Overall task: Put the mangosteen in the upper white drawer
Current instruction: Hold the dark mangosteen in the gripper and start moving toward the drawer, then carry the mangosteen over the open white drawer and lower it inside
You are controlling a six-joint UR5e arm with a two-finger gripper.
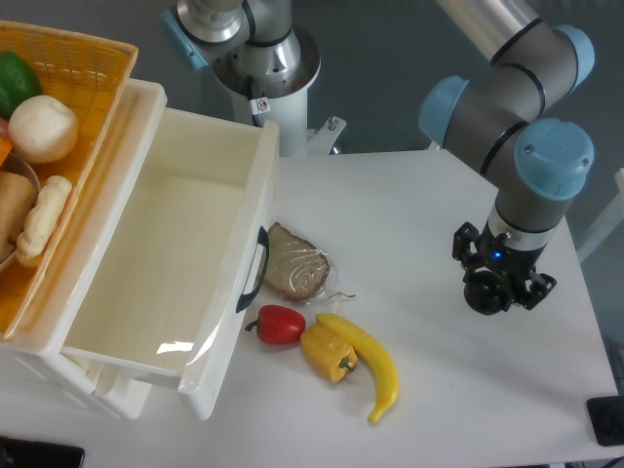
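Observation:
The upper white drawer (166, 244) stands pulled open at the left, its inside bare and its dark curved handle (256, 269) facing the table. My gripper (499, 292) points straight down at the table on the right, far from the drawer. A small, round, near-black shape, which looks like the mangosteen (482, 295), shows at the gripper's lower left, mostly hidden under the wrist. The fingers are hidden by the gripper body, so I cannot tell whether they are closed on it.
A yellow wicker basket (93, 58) with food sits on top at the far left. A bread slice (295, 263), a red pepper (280, 324), a yellow pepper (330, 353) and a banana (372, 363) lie in front of the drawer. The smaller white drawer (117, 390) is below.

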